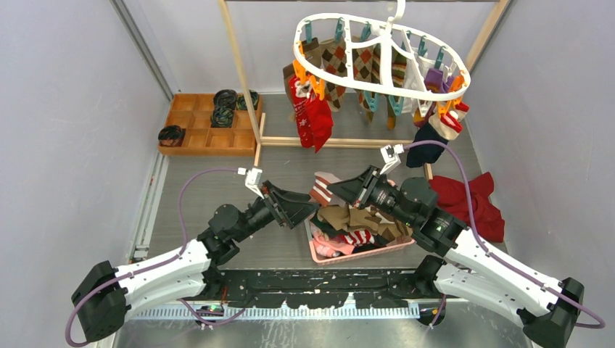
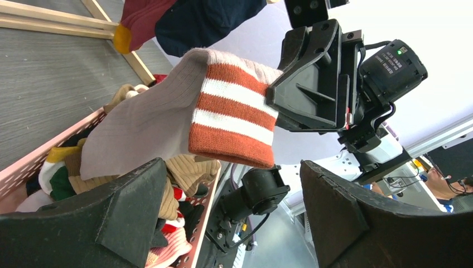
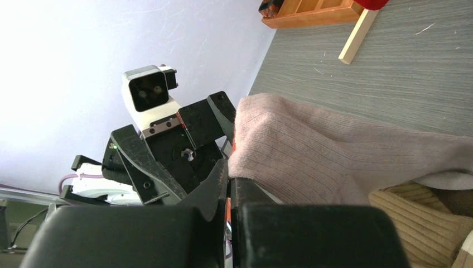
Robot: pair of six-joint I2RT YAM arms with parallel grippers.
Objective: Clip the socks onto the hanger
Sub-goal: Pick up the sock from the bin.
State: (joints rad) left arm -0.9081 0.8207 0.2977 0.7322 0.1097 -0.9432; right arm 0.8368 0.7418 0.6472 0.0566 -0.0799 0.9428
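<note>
Your hanger (image 1: 406,93), a white oval ring with orange and teal pegs, hangs at upper right with argyle, red and navy socks (image 1: 313,116) clipped beneath. More lie heaped at centre frame. One grey sock (image 2: 223,106) with an orange-and-white striped cuff hangs above them, pinched in the right tool (image 3: 228,173).

The left arm (image 1: 159,272) and right arm (image 1: 500,275) share white shell links, black joint housings, black wedge-shaped jaws, a white wrist camera (image 1: 253,177) and a looping purple cable (image 1: 181,203).
</note>
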